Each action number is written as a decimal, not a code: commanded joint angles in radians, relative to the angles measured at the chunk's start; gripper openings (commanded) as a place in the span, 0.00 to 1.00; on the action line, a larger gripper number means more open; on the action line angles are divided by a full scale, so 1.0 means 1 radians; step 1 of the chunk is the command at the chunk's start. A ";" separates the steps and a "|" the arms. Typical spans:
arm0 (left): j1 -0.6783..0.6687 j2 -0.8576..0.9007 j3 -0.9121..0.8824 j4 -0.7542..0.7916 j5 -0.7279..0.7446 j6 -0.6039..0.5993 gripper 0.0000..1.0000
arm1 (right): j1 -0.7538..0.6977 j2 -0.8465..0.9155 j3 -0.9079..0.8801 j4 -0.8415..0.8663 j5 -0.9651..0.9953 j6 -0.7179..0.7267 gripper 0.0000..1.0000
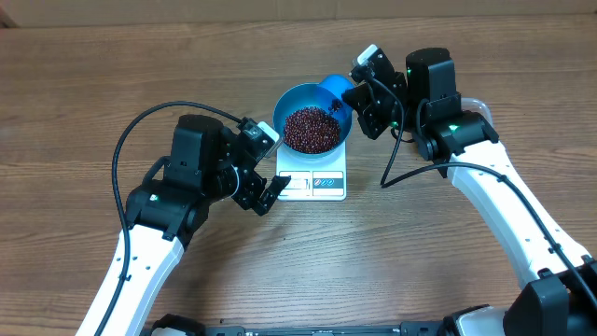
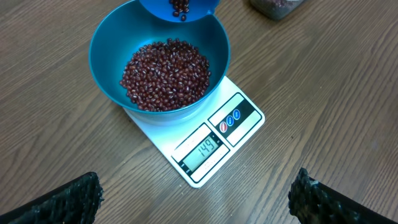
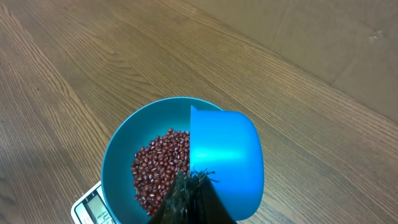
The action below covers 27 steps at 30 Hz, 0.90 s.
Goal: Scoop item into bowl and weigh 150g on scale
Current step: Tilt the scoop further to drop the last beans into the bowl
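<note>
bowl: round, deep, glossy bright blue; sits on scale, covering its far half
beans: tiny oval dark red-brown, loose heap filling bowl bottom; a few more lie in scoop
scale: flat white square, smooth plastic; display reads 149; button strip beside it
scoop: small blue, rounded cup, tilted over bowl's far rim
right gripper: jaws pressed tight, pinching scoop at its handle end; handle itself hidden
left gripper: jaws spread wide, holding nothing; textured black pads; hangs just beside scale's near-left corner, not touching
tub: clear plastic, only a corner shows
table: brown wood grain, matte
</note>
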State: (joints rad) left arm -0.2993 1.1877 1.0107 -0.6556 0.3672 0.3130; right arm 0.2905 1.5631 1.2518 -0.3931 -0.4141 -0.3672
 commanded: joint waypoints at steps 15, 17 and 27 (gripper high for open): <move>0.005 0.002 0.025 0.001 0.015 -0.014 1.00 | 0.002 0.001 0.024 0.006 -0.005 -0.004 0.04; 0.005 0.002 0.025 0.001 0.015 -0.014 1.00 | 0.002 0.001 0.024 0.005 -0.006 -0.004 0.04; 0.005 0.002 0.025 0.001 0.015 -0.014 1.00 | 0.001 0.001 0.024 -0.008 -0.137 0.233 0.04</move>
State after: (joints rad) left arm -0.2993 1.1877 1.0107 -0.6556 0.3672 0.3130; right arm 0.2905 1.5631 1.2518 -0.4053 -0.4675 -0.2661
